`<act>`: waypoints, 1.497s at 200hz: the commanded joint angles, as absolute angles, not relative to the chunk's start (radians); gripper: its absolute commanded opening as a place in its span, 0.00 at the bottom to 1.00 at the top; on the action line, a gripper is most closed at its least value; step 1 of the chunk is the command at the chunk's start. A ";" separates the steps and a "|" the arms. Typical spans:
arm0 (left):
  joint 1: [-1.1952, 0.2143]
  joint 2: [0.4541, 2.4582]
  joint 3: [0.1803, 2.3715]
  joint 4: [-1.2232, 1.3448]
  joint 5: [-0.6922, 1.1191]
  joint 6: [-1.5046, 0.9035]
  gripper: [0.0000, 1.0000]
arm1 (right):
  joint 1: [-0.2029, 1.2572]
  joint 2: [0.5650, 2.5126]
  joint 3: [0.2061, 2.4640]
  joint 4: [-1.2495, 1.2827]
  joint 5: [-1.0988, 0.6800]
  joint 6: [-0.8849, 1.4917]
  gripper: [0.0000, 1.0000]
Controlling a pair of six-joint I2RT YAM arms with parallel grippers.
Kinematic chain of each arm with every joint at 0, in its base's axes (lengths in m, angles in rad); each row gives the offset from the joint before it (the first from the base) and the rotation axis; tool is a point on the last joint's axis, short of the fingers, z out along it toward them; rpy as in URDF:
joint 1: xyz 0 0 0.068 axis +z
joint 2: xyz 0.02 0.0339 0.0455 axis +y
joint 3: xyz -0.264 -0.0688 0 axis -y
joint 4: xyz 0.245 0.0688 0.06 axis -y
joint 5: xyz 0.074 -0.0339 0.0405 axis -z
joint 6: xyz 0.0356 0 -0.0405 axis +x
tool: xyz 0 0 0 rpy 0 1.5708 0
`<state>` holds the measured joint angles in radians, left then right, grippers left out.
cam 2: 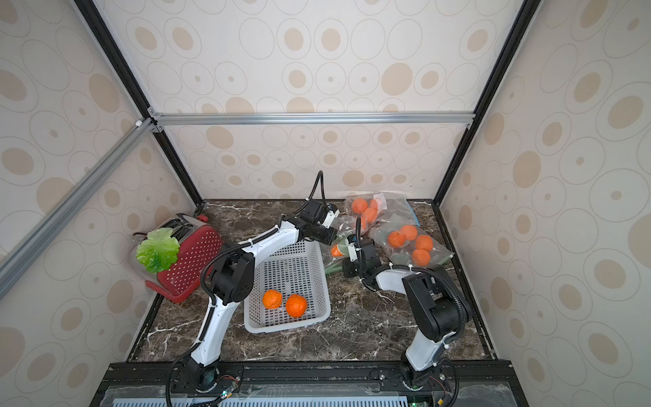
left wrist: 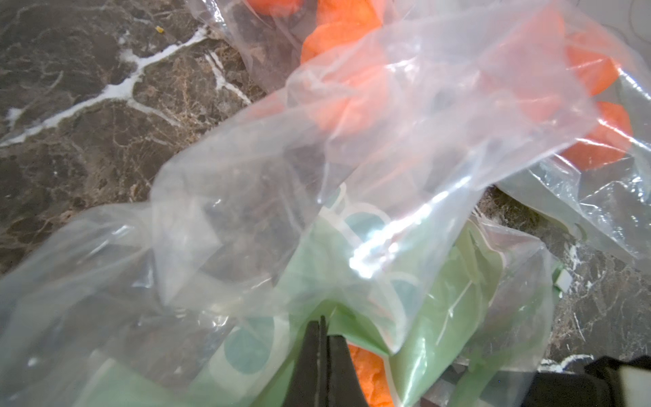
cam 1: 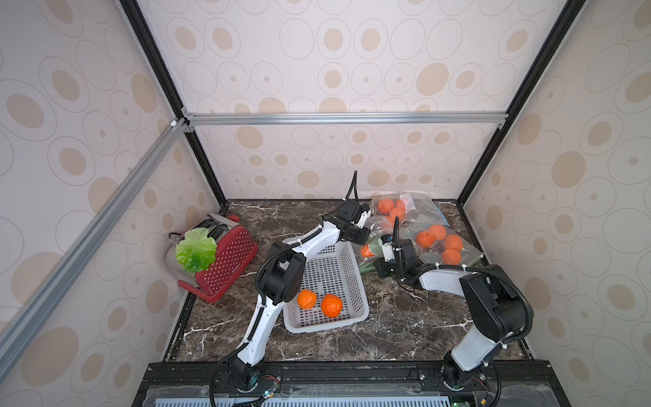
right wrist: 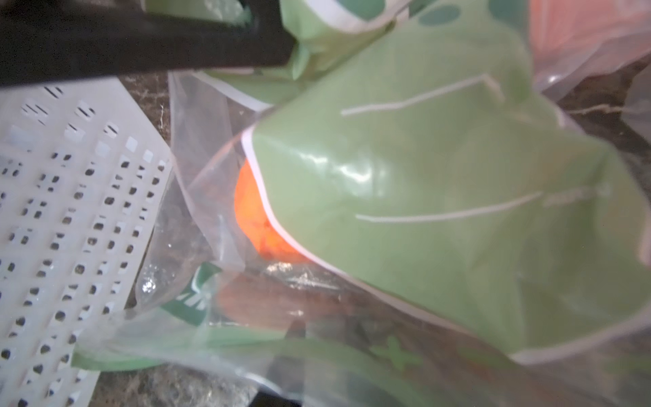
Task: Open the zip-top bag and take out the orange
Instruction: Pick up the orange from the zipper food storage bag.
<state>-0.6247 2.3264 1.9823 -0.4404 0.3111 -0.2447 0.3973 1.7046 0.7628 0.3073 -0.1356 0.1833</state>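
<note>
The left gripper [left wrist: 322, 322] is closed, its jaws pinching a fold of the bag [left wrist: 317, 211] at its green printed part. The right gripper [cam 1: 382, 248] sits against the bag from the near side. Film blurs its jaws, but they are slightly spread, not clamped. The orange [right wrist: 260, 218] lies inside the bag, under the green panel, near the basket [right wrist: 88, 211] wall. In both top views the bag lies on the table [cam 1: 405, 327] just beside the basket's far right corner. Two fruits [cam 1: 307, 299] lie in the basket. Fuller bags [cam 1: 440, 243] lie behind.
</note>
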 commanded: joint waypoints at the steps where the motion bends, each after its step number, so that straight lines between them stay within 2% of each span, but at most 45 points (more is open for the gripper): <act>1: -0.627 2.403 1.993 -0.509 0.331 -0.260 0.00 | 0.396 1.731 0.770 0.438 -0.150 0.226 0.24; 41: -0.628 2.419 2.006 -0.528 0.326 -0.254 0.00 | 0.397 1.734 0.795 0.475 -0.147 0.236 0.25; 68: -0.627 2.413 2.007 -0.540 0.320 -0.244 0.00 | 0.395 1.740 0.797 0.504 -0.126 0.235 0.30; 133: -0.628 2.370 1.985 -0.533 0.316 -0.242 0.00 | 0.396 1.776 0.842 0.495 -0.149 0.240 0.55; 167: -0.627 2.355 1.982 -0.525 0.330 -0.247 0.00 | 0.396 1.793 0.879 0.434 -0.148 0.215 0.64; 234: -0.629 2.284 1.957 -0.483 0.378 -0.258 0.00 | 0.395 1.774 0.866 0.430 -0.146 0.204 0.67; 266: -0.633 2.318 2.039 -0.556 0.411 -0.237 0.00 | 0.395 1.745 0.817 0.449 -0.106 0.198 0.67; 299: -0.644 2.357 2.098 -0.599 0.326 -0.192 0.00 | 0.395 1.733 0.796 0.452 -0.096 0.184 0.67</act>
<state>-0.6300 2.3199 2.0308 -0.5270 0.3622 -0.2371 0.3962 1.7630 0.8108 0.4343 -0.1173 0.2081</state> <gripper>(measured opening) 0.043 0.672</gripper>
